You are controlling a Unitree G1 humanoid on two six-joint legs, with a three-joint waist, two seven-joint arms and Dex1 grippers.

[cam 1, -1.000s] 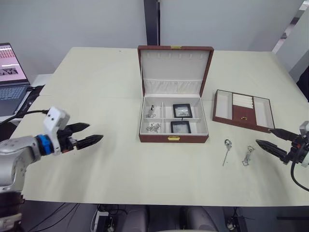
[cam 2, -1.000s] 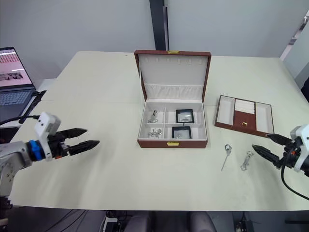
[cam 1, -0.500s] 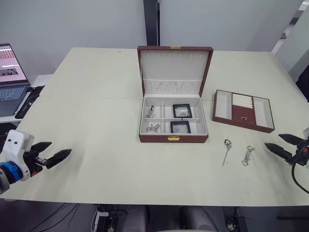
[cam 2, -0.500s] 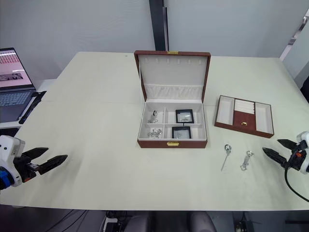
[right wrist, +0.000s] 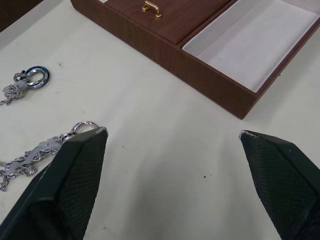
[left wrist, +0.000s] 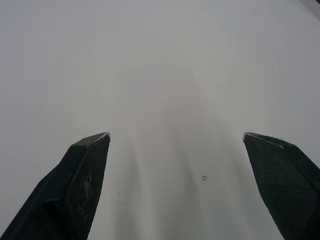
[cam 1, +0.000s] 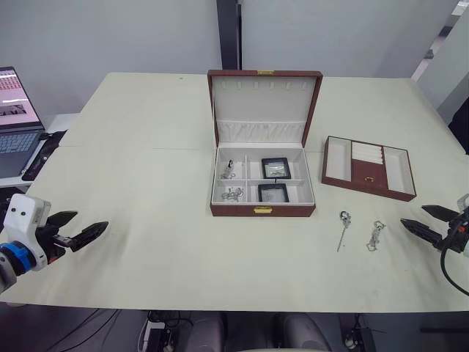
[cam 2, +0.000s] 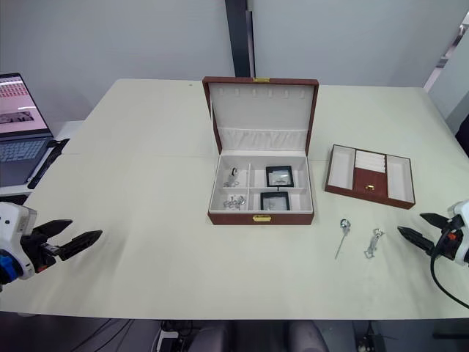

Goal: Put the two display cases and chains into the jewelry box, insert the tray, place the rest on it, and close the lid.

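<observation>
Reddish-brown leatherette covers the jewelry box point(cam 1: 262, 161), which stands open mid-table with its lid upright. Two black display cases point(cam 1: 276, 168) point(cam 1: 272, 193) lie in its right compartments, and what look like two small chains point(cam 1: 233, 193) point(cam 1: 229, 170) in the left ones. The tray point(cam 1: 369, 168) sits on the table to the box's right. In front of it lie a ringed chain point(cam 1: 344, 226) and another chain point(cam 1: 376, 235). The right gripper point(cam 1: 425, 222) hovers spread apart just beside them; the left gripper point(cam 1: 79, 230), also parted, hangs over the table's near left corner.
</observation>
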